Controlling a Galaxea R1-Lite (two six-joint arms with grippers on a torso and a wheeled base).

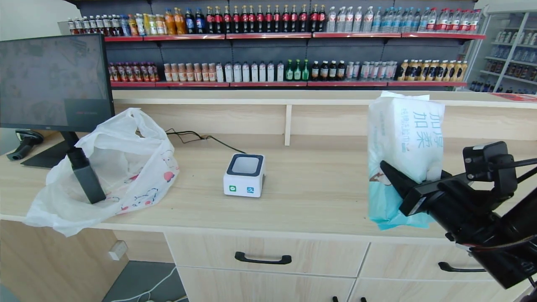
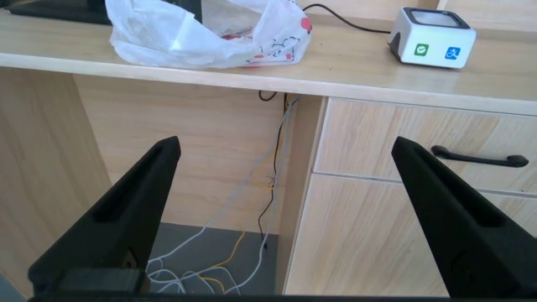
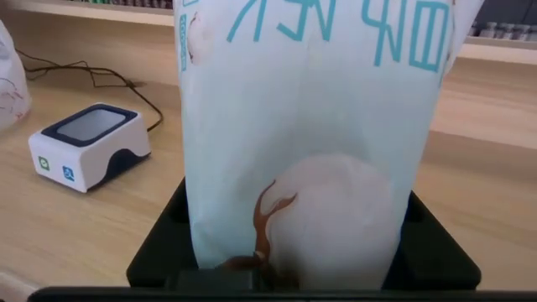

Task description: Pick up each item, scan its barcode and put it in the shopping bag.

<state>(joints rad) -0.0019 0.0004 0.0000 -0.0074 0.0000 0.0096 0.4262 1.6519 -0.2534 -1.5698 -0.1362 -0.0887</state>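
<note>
Pack (image 1: pixel 405 138), gripped in right hand (image 3: pixel 295 201): big teal characters in a column on the upper face, with a finer teal line beside them. Scanner (image 1: pixel 244 181), on the bench (image 1: pixel 319 184) well to the hand's left: two small square signs on its front, one green, one blue. Labels on the bottles (image 1: pixel 268 71) beyond the hand are too small to read.

Shop checkout, convenience-store type. Wall ahead of me: red-edged shelves (image 1: pixel 268 37), two tiers, packed with rows of bottled drinks (image 1: pixel 251 71). Glass-door cooler (image 1: pixel 509 50) with more bottles, far right. Pale wood surface (image 1: pixel 319 184) in front of me carries till monitor (image 1: pixel 54 79), handheld scanner (image 1: pixel 23 144) by its foot, white barcode scanner box (image 1: pixel 244 175) with cable, plastic shopping bag (image 1: pixel 126 167). Drawers (image 1: pixel 263 258) with black handles under surface.
</note>
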